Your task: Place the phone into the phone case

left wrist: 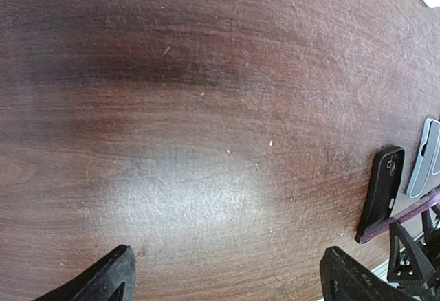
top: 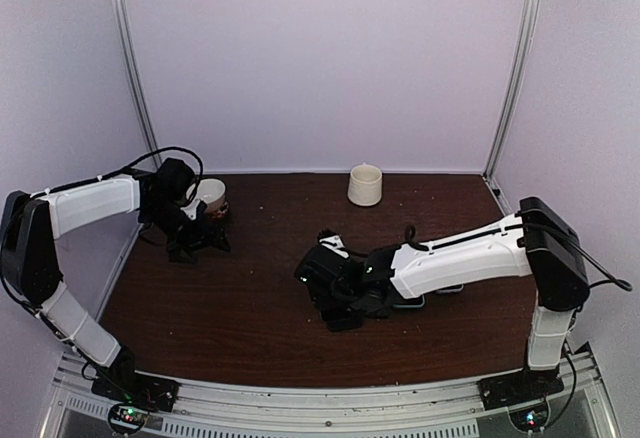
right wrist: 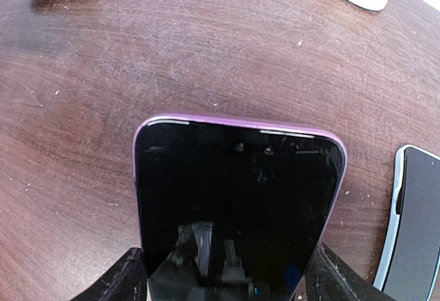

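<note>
My right gripper is shut on a phone with a black screen and a purple rim, its fingers on the two long edges, just above the table. In the top view this gripper is at the table's middle. A black phone case lies on the table at the right of the left wrist view, beside the purple edge of the held phone. My left gripper is open and empty over bare wood, far left in the top view.
A flat device with a light blue-grey rim lies right of the held phone and also shows in the left wrist view. A cream cup stands at the back. A small white bowl sits by the left gripper.
</note>
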Motion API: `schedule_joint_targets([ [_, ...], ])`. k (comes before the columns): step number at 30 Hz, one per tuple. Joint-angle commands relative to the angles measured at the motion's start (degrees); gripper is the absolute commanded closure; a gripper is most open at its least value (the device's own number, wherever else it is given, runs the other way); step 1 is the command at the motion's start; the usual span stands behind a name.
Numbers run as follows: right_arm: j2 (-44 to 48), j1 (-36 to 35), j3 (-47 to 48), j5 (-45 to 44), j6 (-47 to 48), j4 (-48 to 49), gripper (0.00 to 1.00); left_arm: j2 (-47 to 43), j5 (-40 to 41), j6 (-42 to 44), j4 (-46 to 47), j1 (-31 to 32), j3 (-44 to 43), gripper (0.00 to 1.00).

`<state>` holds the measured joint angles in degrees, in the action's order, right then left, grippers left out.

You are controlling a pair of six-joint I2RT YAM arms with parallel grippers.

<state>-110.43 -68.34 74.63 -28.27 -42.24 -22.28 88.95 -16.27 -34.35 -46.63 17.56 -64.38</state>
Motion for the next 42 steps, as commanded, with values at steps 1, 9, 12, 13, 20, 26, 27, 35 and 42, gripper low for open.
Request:
schedule_joint_targets([
  [1, 2.2, -1.7, 1.9, -2.9, -2.5, -2.0, 0.55, -0.7, -0.1, 0.8, 1.1, -0.6, 0.2, 0.02],
  [9, 5.1, -1.7, -0.4, -4.8, -1.8, -1.7, 0.55, -0.6, -0.2, 0.8, 1.1, -0.7, 0.3, 0.02],
  [12, 5.6, -1.4, -0.6, -5.2, 0.1, -0.9, 0.55, -0.4, -0.4, 0.7, 1.1, -0.7, 0.3, 0.02],
  [13, 5.5, -1.4, -0.4, -5.3, 0.5, -0.8, 0.55, -0.2, -0.6, 0.7, 1.1, -0.7, 0.4, 0.03],
  [20, 3.2, -1.3, -0.3, -4.3, -0.1, -0.7, 0.55, 0.0, -0.6, 0.7, 1.1, -0.7, 0.3, 0.03],
  [26, 2.9, -1.2, -0.7, -4.7, -1.3, -2.3, 0.55, 0.4, -1.3, 0.6, 1.1, -0.7, 0.3, 0.02],
  [27, 2.7, -1.2, -1.0, -4.5, -1.3, -2.4, 0.55, 0.6, -1.4, 0.6, 1.0, -0.7, 0.3, 0.02],
  [35, 0.9, -0.7, -0.1, -2.5, -1.9, -4.9, 0.55, 0.6, -1.2, 0.7, 1.1, -0.8, 0.3, 0.02],
  [42, 0.7, -0.7, -0.5, 0.6, -2.8, -5.8, 0.56, 0.8, -1.3, 0.7, 1.1, -0.8, 0.3, 0.02],
])
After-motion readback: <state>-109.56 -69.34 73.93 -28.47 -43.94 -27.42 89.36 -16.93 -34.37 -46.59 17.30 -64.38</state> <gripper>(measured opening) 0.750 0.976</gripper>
